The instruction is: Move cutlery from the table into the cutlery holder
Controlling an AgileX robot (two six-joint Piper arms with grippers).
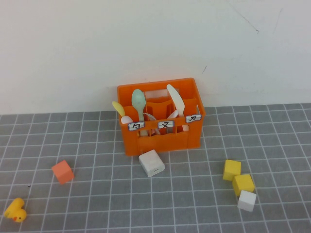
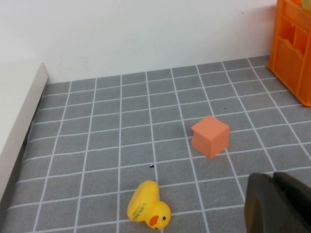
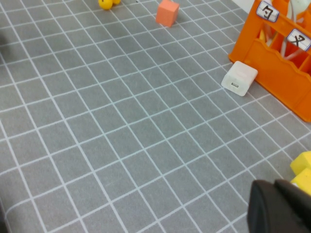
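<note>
Rubber duck point(image 1: 15, 210) nearest | white charger point(image 1: 151, 163) touching crate point(image 1: 160, 141) front | both hands' state: cannot tell

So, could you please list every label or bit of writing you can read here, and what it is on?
"勺": left white label on the orange crate.
"叉": middle label.
"刀": right label.
Rubber duck: dark print on its side, too small to read.
Left end effector and right end effector: low at the table's near side, no markings.

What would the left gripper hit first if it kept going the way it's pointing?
Probably the salmon cube, the nearest thing ahead of the left gripper on the table; depth is uncertain. The right gripper is over bare tiles.
</note>
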